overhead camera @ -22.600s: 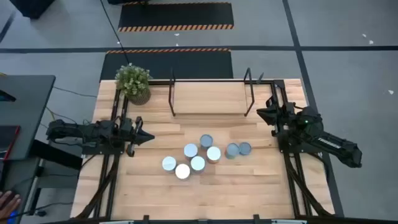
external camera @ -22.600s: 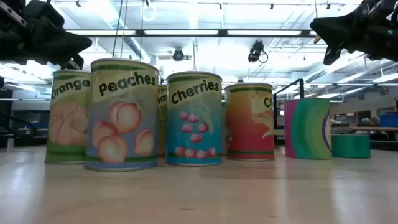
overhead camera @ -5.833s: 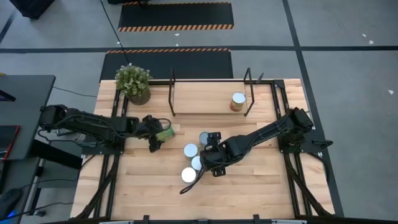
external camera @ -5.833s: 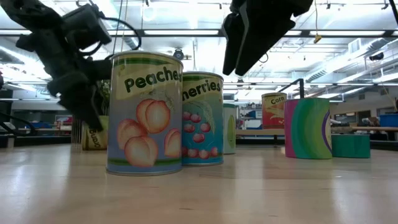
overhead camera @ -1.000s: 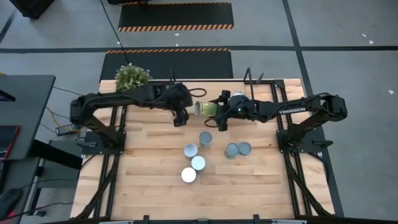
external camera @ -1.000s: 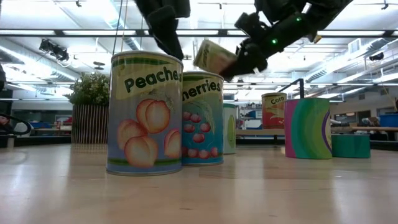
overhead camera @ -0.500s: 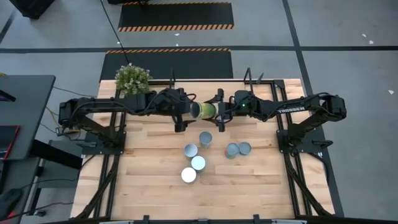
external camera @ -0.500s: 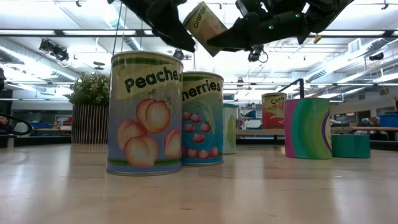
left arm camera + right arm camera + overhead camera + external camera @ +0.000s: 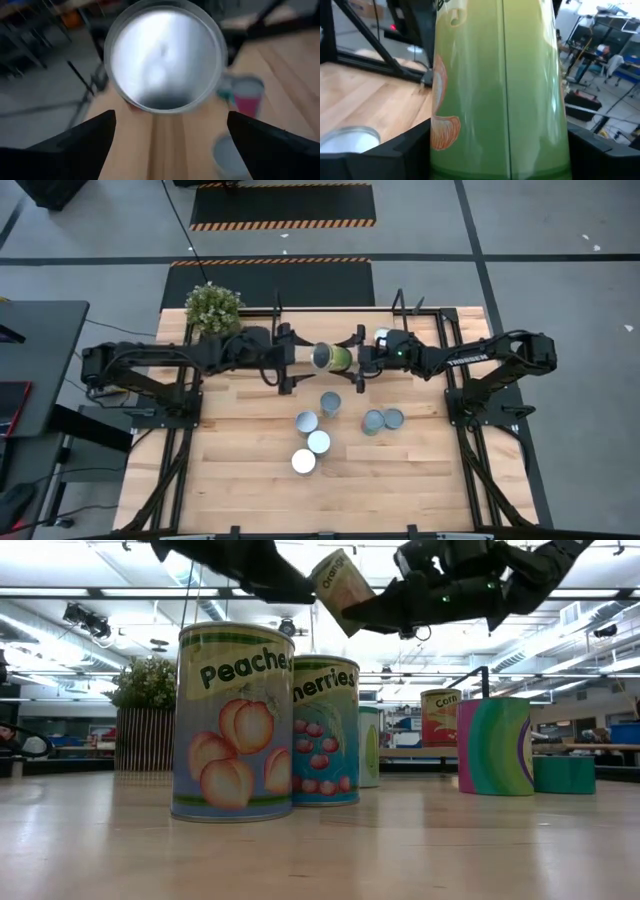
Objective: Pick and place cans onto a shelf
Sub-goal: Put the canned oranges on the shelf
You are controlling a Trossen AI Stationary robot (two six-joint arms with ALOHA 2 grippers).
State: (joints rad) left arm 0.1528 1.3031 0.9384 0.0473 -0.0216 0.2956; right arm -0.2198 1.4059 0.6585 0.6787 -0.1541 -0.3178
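Bench: six cans standing mid-board.
Shelf: along the far edge.
Right gripper: clamped around a tilted green can, above the shelf's front.
Left gripper: spread wide, empty, facing that can's lid.

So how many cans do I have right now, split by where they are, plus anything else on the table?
Cans standing on the tabletop: 6
Can held in the air above the shelf: 1
Can on the shelf: 1
Potted plant: 1
Total: 9 things, 8 of them cans
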